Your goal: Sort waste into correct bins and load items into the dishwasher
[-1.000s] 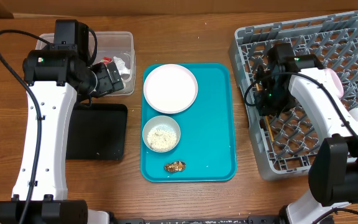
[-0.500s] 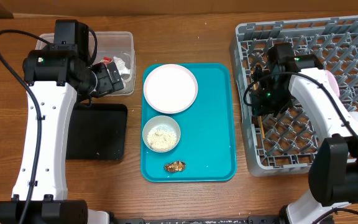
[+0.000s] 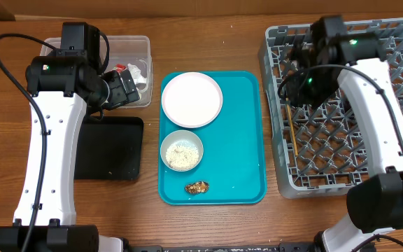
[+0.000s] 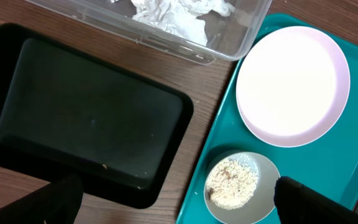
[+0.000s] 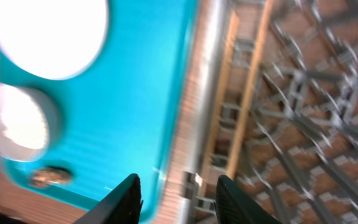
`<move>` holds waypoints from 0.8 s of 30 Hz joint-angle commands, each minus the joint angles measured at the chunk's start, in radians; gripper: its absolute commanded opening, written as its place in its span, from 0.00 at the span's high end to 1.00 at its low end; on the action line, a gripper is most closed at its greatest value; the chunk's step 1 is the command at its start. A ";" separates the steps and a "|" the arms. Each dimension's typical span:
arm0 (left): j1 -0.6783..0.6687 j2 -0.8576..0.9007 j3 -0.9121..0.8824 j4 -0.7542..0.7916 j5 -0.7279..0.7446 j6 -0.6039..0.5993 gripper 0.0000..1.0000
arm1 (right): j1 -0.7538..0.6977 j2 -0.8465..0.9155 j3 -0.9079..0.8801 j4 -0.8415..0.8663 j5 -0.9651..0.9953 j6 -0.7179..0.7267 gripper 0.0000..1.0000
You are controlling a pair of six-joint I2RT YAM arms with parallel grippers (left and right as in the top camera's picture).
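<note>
Overhead, round pale plate (image 3: pixel 192 99), gridded grey rack (image 3: pixel 334 159), wooden chopsticks (image 3: pixel 292 140)

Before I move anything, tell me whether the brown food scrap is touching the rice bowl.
Apart. The overhead view shows a strip of bare teal tray between the brown food scrap and the rice bowl.

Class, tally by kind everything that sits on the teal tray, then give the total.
Plate: 1
Bowl of rice: 1
Brown food scrap: 1
Total: 3
</note>
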 commanded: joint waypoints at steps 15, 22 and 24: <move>-0.014 0.002 0.013 0.009 0.009 0.012 0.00 | 0.049 -0.027 0.002 0.034 -0.297 0.029 0.00; -0.018 0.002 0.013 0.003 0.073 0.015 0.00 | 0.121 -0.022 -0.046 0.057 -0.273 0.030 0.07; -0.030 0.002 0.013 0.004 0.091 0.024 0.00 | 0.122 -0.022 -0.045 0.060 -0.242 0.060 0.07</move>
